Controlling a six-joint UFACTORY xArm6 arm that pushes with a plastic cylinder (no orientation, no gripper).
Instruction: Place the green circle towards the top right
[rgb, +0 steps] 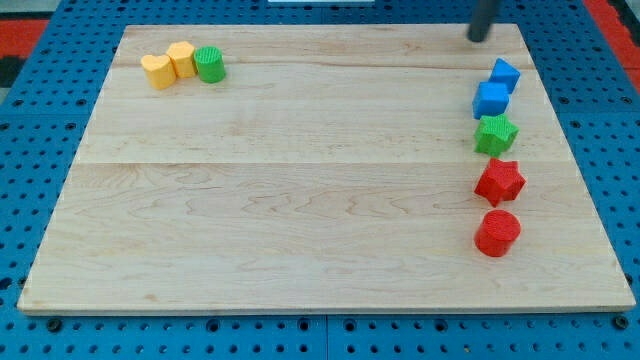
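The green circle (210, 64) sits near the board's top left corner, touching a yellow block (183, 59) on its left. Another yellow block (157, 71) lies left of that. My tip (480, 38) is at the view's top right, near the board's top edge, far from the green circle and a little above the blue blocks. The rod comes in from the view's top edge.
Down the board's right side runs a column: two blue blocks (505, 74) (491, 99), a green star (495, 134), a red star (499, 181) and a red circle (497, 232). The wooden board (300, 190) lies on a blue pegboard surface.
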